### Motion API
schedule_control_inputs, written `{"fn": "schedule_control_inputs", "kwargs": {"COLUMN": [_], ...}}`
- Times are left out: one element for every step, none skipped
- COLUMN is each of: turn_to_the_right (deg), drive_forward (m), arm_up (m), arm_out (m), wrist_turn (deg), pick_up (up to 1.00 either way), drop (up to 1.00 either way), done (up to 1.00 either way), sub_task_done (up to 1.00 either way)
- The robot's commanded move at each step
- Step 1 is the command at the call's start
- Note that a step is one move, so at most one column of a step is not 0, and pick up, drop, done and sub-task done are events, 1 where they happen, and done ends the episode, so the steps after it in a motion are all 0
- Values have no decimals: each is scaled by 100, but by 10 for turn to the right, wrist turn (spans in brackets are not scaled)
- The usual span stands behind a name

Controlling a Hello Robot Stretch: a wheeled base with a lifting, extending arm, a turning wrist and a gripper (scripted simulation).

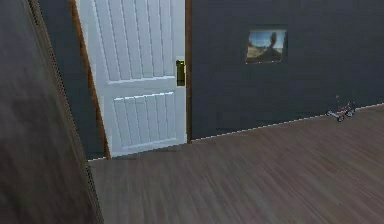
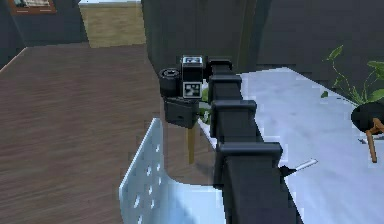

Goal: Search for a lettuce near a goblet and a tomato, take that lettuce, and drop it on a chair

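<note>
In the arm side view the arm (image 2: 240, 130) reaches out along the edge of the white table (image 2: 300, 115), with brown wooden floor (image 2: 80, 110) behind its claw (image 2: 172, 97). A small green patch (image 2: 205, 93), perhaps the lettuce, sits against the arm just beside the claw; I cannot tell whether the claw grasps it or anything else. A white chair (image 2: 150, 185) with a holed back stands just beside the arm. A leafy plant (image 2: 350, 65) shows at the right by the table. Ahead are a white door (image 1: 135, 75) and a small wall picture (image 1: 266, 44)
</note>
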Motion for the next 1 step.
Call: {"fn": "schedule_control_inputs", "kwargs": {"turn_to_the_right": [0], "drive_forward": [0], "arm_up": [0], "arm_out": [0], "wrist_turn": [0], "pick_up": [0], "drop": [100], "done": [0], "sub_task_done": [0]}}
